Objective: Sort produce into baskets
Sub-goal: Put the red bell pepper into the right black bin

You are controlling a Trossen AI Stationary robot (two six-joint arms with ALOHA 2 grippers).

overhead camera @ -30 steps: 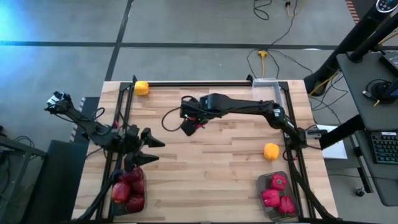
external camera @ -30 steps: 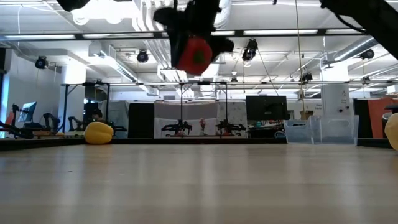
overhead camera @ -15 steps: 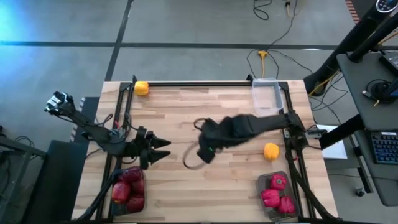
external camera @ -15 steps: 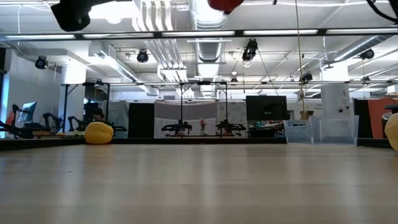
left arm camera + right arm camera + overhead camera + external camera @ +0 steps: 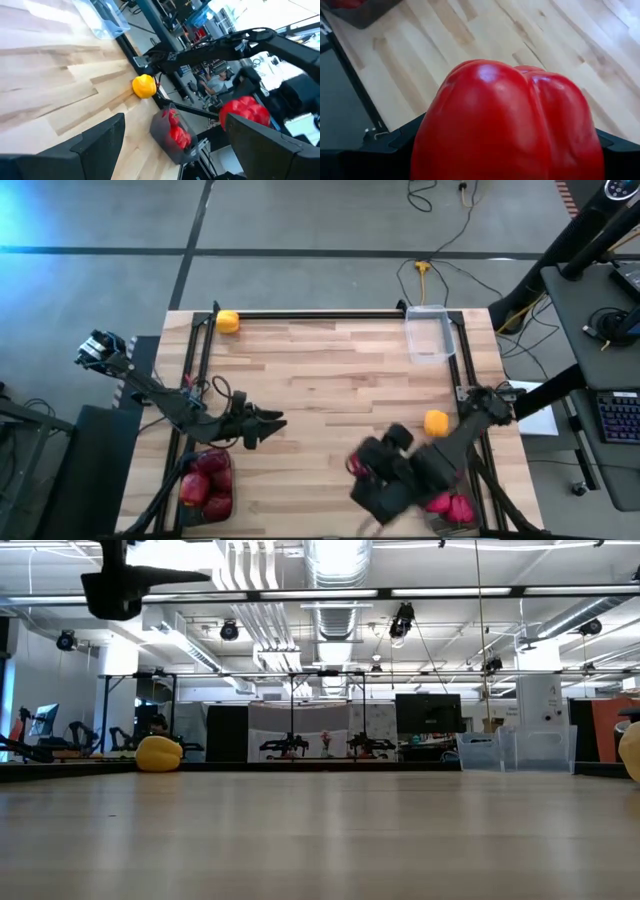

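The right pincer (image 5: 368, 468) hangs over the counter (image 5: 330, 380) at about five o'clock, its fingers spread wide around a red pepper (image 5: 507, 122) that fills the gap between them. It is just beside the dark bin of peppers (image 5: 442, 498) at the five o'clock corner, at that bin's nine o'clock side; carrying the pepper high and close there looks like the run-up to dropping it among its own kind.

The left pincer (image 5: 268, 423) waits at about eight o'clock, jaws parted and empty, just past the dark bin of apples (image 5: 208, 480) at the seven o'clock corner. Holding off there leaves the middle free for the other arm.

Two yellow fruits are unsorted: one (image 5: 228, 322) at eleven o'clock on the counter's edge, one (image 5: 436, 422) at four o'clock, near the right arm. The clear bin (image 5: 428, 335) at one o'clock looks empty, so I judge it theirs.

The high view gives the layout, but the pepper in the grip is blurred there. The right wrist view shows it plainly, glossy and lobed, seated between the dark fingers. The left wrist view catches the pepper (image 5: 245, 112) from the side, aloft beyond the pepper bin (image 5: 175, 140). The low view misses the right arm entirely, showing only the left pincer (image 5: 120, 585) overhead and two yellow fruits (image 5: 159, 753) resting on the wood.
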